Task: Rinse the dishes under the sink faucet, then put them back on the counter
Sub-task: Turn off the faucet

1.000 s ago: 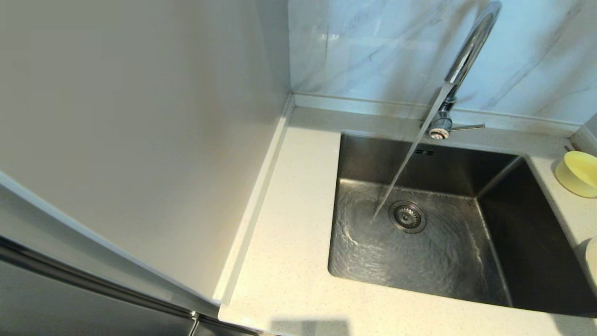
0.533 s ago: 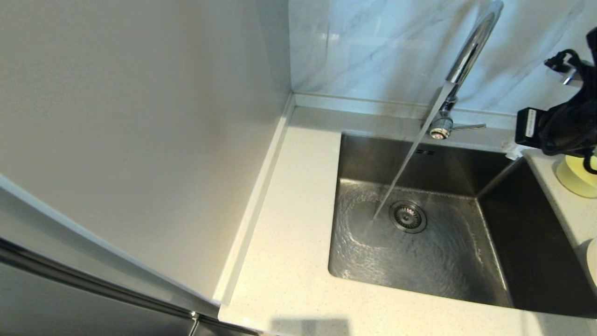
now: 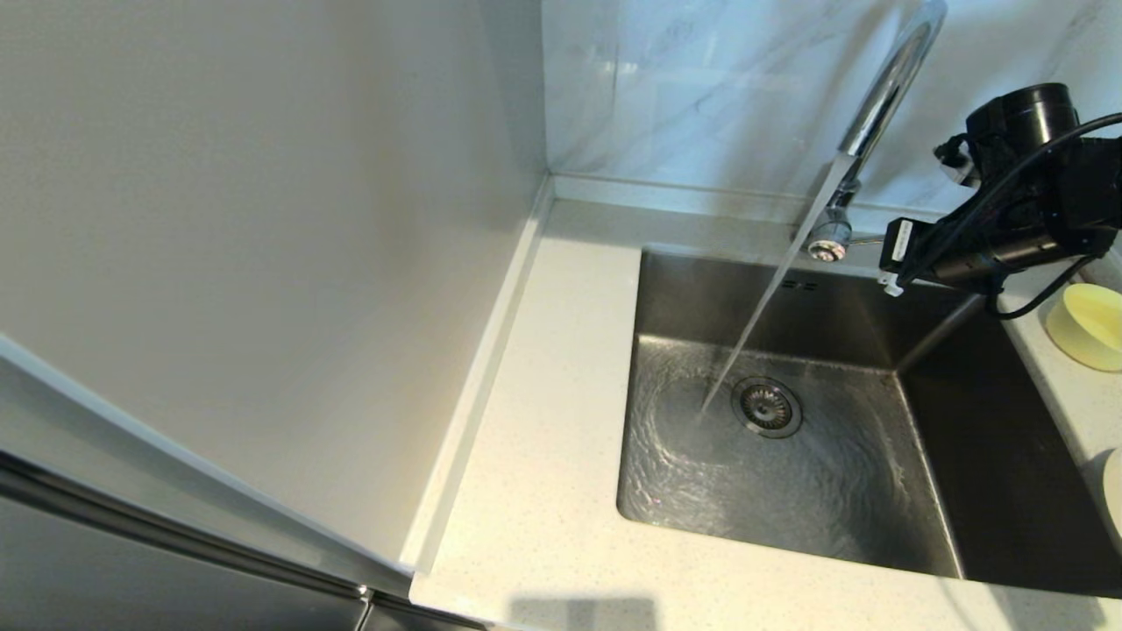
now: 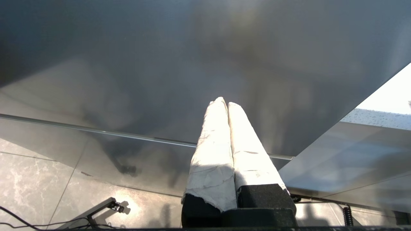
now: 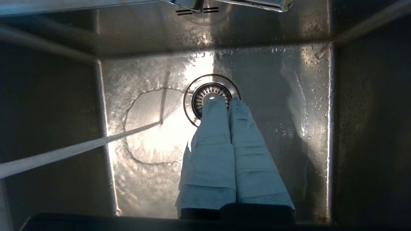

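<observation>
Water runs from the chrome sink faucet (image 3: 885, 88) in a slanting stream (image 3: 754, 324) into the steel sink (image 3: 841, 302), landing beside the drain strainer (image 3: 767, 407). My right arm (image 3: 1008, 228) hangs over the sink's back right corner, close to the faucet's base and lever. In the right wrist view, my right gripper (image 5: 224, 101) is shut and empty, pointing down at the strainer (image 5: 205, 91). A pale yellow bowl (image 3: 1091, 326) stands on the counter (image 3: 543, 491) right of the sink. A cream dish (image 3: 1113, 491) shows at the right edge. My left gripper (image 4: 223, 102) is shut and empty, parked off to the side.
A tall pale cabinet panel (image 3: 263, 263) walls off the counter's left side. Marble tiles (image 3: 701, 88) rise behind the sink. The sink floor is wet and rippling. In the left wrist view, the floor tiles (image 4: 38, 179) lie below a grey cabinet front.
My right arm has come in from the right edge and moved left toward the faucet's base. The yellow bowl, partly covered half a second ago, shows again. Water keeps running.
</observation>
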